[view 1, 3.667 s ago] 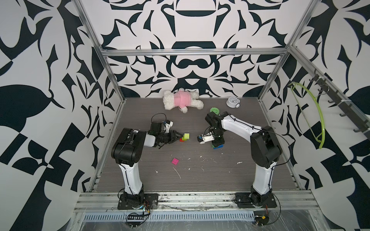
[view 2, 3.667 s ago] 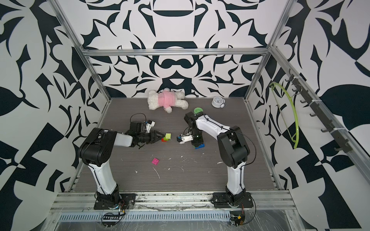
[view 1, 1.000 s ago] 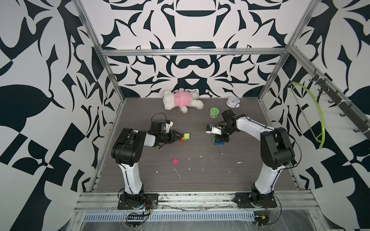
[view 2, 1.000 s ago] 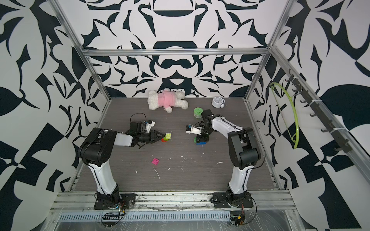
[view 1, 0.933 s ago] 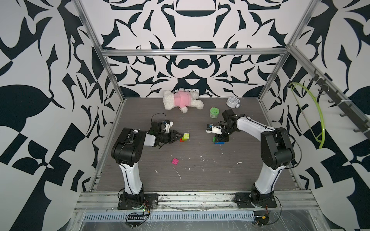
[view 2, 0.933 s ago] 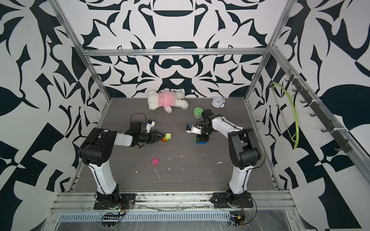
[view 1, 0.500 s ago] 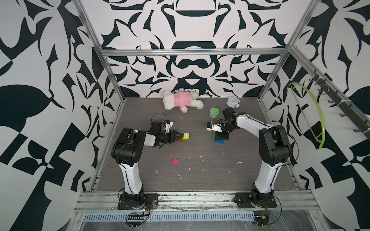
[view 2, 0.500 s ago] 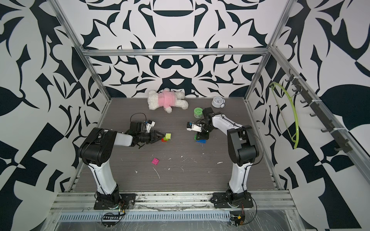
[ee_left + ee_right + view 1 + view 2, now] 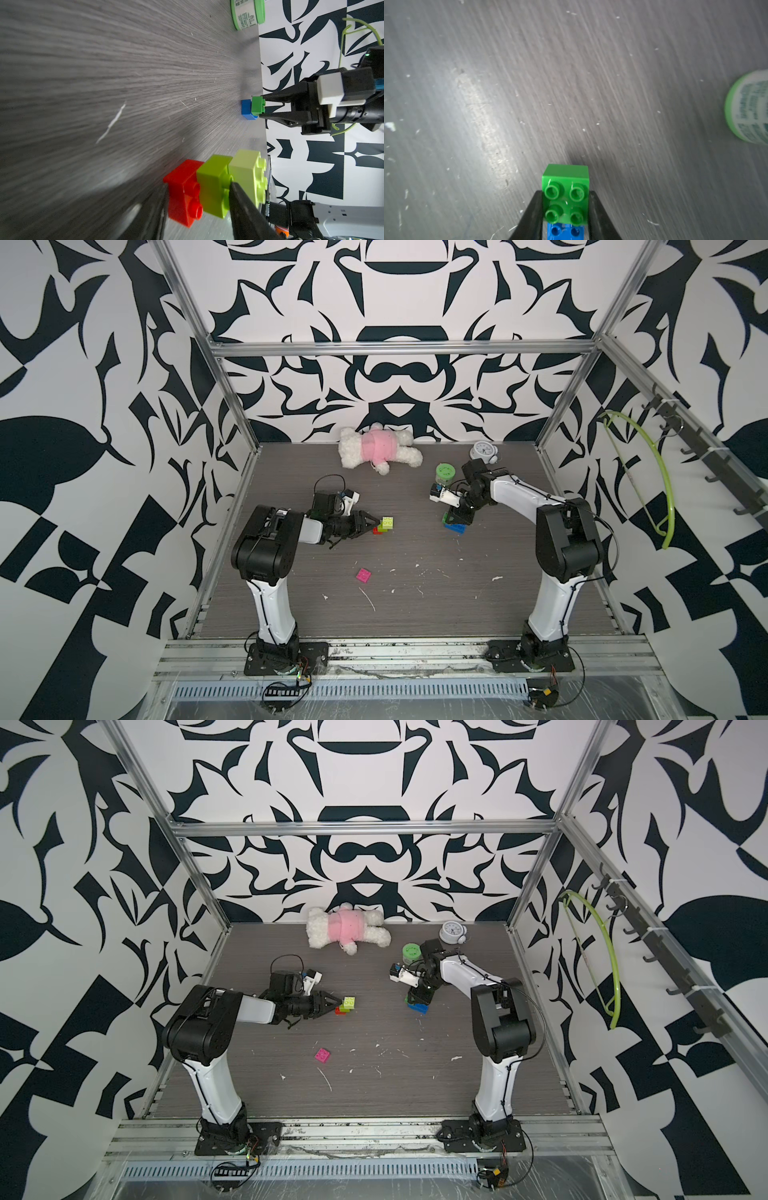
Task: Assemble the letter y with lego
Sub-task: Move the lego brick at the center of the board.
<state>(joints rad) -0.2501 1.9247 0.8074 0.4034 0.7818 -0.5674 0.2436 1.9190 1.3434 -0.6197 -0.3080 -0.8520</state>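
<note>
Scuffed grey tabletop [image 9: 457, 605] with lego [image 9: 386, 524], black-and-white patterned walls [image 9: 395, 302].

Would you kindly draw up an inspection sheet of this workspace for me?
Surface: grey table, scattered white scraps.
Job's things: three-brick stack, red, lime, pale; green brick on blue brick; pink brick loose.
Clutter: plush toy, clock, jar.
Grippers: left gripper shut on three-brick stack; right gripper shut on green brick.
Cables: black loop at left wrist.
Surroundings: patterned walls, metal frame, green hanger.
</note>
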